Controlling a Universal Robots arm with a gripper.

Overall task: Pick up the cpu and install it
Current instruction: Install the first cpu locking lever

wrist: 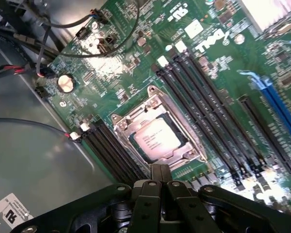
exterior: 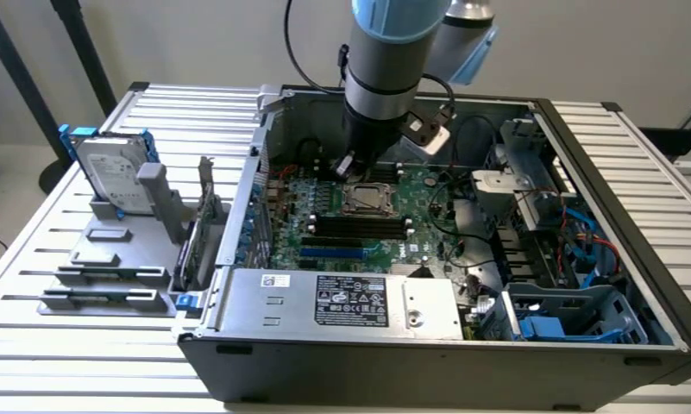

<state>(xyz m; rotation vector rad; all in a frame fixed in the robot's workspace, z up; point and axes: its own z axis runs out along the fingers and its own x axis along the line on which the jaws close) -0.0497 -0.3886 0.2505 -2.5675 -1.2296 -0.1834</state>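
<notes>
1. In the exterior view you see the grey robot arm reaching down into the open grey metal computer case (exterior: pixel 437 354). Its black gripper (exterior: pixel 348 167) hangs just above the green motherboard (exterior: pixel 362 226). Just beside the gripper's tip, the small square silver cpu (exterior: pixel 367 197) lies in the metal-framed socket, apparently already seated, though the view is too coarse for you to be sure. The silver hard drive in a blue frame (exterior: pixel 109 177) stands outside the case, well apart, toward the exterior view's left.

2. In the wrist view the gripper (wrist: pixel 160 173) has its fingers pressed together with nothing between them. The cpu (wrist: pixel 156 138) sits flat inside the socket frame (wrist: pixel 121 126), near the fingertips. Long black memory slots (wrist: pixel 208 116) run on both sides of the socket.
</notes>
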